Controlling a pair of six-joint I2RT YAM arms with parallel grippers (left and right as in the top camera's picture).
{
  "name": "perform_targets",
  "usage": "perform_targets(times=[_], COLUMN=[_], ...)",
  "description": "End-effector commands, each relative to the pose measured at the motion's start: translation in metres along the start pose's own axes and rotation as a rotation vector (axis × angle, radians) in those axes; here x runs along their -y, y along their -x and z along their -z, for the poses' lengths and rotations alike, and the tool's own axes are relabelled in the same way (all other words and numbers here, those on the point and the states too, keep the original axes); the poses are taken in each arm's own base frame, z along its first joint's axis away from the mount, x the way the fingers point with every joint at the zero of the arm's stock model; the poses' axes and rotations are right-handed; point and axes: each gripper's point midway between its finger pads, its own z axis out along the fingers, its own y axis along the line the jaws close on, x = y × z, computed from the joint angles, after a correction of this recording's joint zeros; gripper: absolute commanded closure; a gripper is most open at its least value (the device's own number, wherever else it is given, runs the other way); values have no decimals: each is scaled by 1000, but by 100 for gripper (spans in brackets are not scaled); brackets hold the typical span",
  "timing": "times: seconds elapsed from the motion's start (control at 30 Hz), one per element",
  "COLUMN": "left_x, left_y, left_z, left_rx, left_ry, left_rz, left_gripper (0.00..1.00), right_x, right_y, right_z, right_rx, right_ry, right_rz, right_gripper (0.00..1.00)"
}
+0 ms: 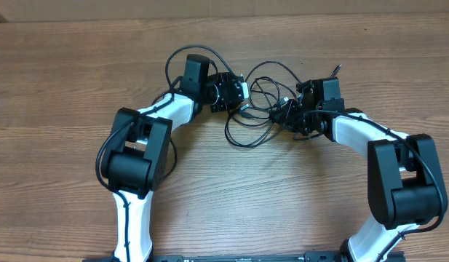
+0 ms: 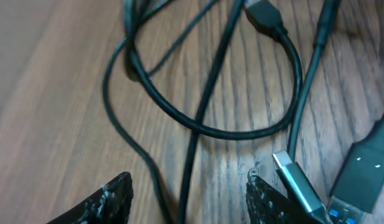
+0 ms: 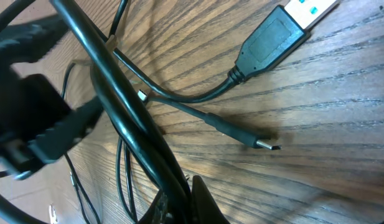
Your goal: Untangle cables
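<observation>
**Currently: cables tangled mid-counter, between both hands**

Loose black cables [image 1: 262,109] lying in overlapping loops on the wooden counter [image 1: 64,80], about centre, well apart from the far edge at the top of the overhead view. Bare wood to the left, to the right and toward the near side. Arms close in on both flanks of the bundle.

Long axis of the tangle roughly left to right, hand to hand, with one loop sagging toward the near side.

Left hand [image 1: 244,94] at the bundle's left end, low over the wood. Jaws standing apart, fingers [image 2: 114,199] well clear of each other, two thin strands running between them, neither pinched.

Right hand [image 1: 291,116] at the bundle's right end, clamped tight on the cables, with thick strands running straight into its closed tips in the right wrist view.

Flat USB plug [image 3: 279,34] pointing up and right. Small slim plug [image 3: 260,143] pointing right, flat on the wood. Silver-tipped plug [image 2: 297,180] just beside the left hand's right finger, angled up-left.
</observation>
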Motion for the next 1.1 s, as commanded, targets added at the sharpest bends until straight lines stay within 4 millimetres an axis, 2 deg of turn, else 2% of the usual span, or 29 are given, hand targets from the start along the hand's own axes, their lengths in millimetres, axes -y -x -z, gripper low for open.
perform_targets(times=[0.0, 0.13, 0.2, 0.47, 0.83, 0.97, 1.07], left_x=[7, 8, 10, 14, 20, 24, 28], left_y=[-6, -9, -10, -3, 3, 0, -5], left_z=[-11, -15, -16, -15, -18, -23, -26], left_rx=[18, 21, 25, 62, 78, 67, 60], left_ry=[-19, -17, -24, -46, -66, -72, -80], left_rz=[-18, -17, -13, 27, 40, 42, 49], left_gripper=[45, 59, 62, 57, 58, 55, 59], right_x=[0, 0, 0, 0, 0, -1, -1], right_y=[-5, -5, -5, -5, -5, -4, -3], right_z=[-4, -4, -4, -4, -4, -4, -4], right_rx=[-16, -16, -16, -16, -16, -13, -8], right_ry=[9, 9, 9, 9, 9, 11, 14], right_rz=[10, 10, 10, 10, 10, 13, 17], right_gripper=[96, 96, 96, 96, 96, 96, 96])
